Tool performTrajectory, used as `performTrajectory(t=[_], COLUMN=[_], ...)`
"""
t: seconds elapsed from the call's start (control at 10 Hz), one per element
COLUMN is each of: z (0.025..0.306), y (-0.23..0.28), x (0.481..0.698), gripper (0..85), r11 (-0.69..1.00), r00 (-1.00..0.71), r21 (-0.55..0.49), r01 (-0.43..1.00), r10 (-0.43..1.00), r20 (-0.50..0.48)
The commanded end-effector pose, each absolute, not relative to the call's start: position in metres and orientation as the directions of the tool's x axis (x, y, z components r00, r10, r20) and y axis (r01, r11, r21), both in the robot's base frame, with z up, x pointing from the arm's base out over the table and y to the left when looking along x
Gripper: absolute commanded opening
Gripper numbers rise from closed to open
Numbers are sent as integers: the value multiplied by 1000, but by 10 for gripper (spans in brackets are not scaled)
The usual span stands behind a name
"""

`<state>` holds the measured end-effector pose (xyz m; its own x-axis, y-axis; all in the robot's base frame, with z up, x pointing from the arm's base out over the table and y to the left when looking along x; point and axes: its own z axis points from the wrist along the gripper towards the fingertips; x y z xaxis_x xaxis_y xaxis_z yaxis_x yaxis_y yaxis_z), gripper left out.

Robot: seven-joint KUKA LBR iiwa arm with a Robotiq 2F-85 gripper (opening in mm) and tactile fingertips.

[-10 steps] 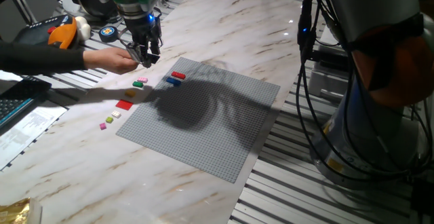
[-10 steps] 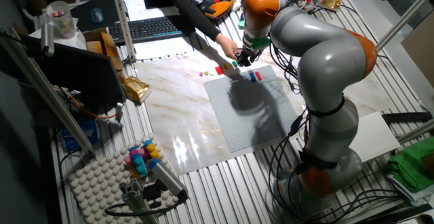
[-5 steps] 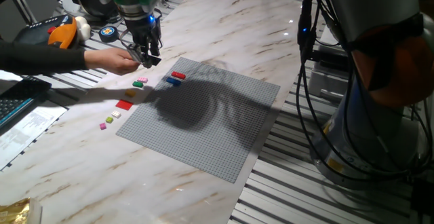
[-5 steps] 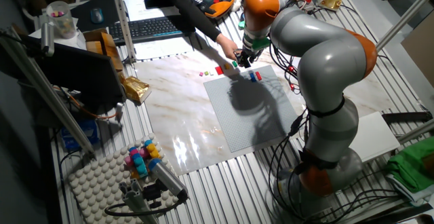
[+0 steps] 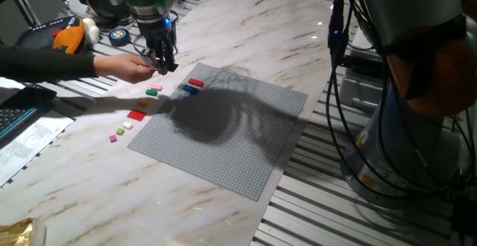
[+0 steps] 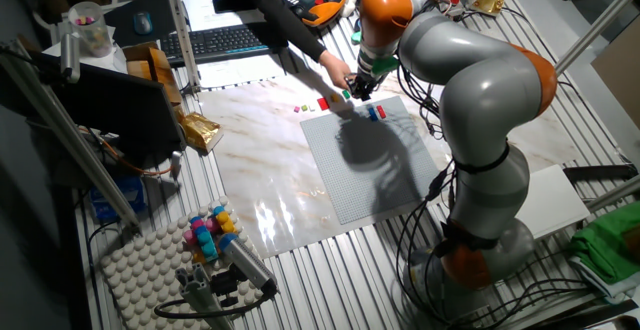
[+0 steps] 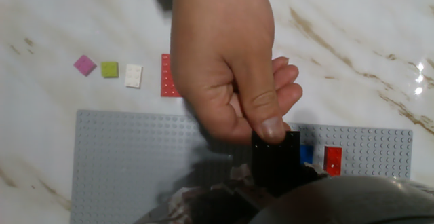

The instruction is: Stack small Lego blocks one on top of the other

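A person's hand (image 7: 227, 61) pinches the black brick (image 7: 274, 157) right at my gripper (image 7: 274, 183), whose dark fingers blur into the brick at the bottom of the hand view. I cannot tell whether the jaws grip it. In one fixed view my gripper (image 5: 162, 65) hovers at the far left corner of the big grey studded plate (image 5: 231, 138), touching the hand (image 5: 130, 67). The red brick (image 5: 196, 83) and the blue brick (image 5: 191, 89) lie side by side on the plate near that corner; the hand view also shows them (image 7: 332, 160) (image 7: 306, 154).
A wider red square piece (image 5: 136, 115) and tiny green, pink, yellow and white pieces (image 5: 119, 133) lie on the marble left of the plate. The person's sleeved arm (image 5: 45, 63) reaches in from the left. A keyboard (image 6: 215, 42) and cables lie at the table's edges.
My gripper has closed slightly, with the person's hand staying against it. The bricks on the plate have not moved.
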<state>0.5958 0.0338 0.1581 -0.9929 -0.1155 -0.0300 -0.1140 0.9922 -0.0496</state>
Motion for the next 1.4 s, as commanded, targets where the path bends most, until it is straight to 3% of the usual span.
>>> performTrajectory(t=[0.0,0.2,0.3,0.4,1.3], z=[158,158,158,158,150], y=[34,34,34,33,8], x=[596,596,596,596,590], gripper=[367,390,373,290,153], r11=[992,992,991,990,993], r00=[-993,-992,-992,-991,-994], r21=[-51,-50,-54,-53,-46], r01=[-117,-117,-123,-129,-105], r10=[-118,-118,-125,-131,-103], r20=[-30,-33,-34,-29,31])
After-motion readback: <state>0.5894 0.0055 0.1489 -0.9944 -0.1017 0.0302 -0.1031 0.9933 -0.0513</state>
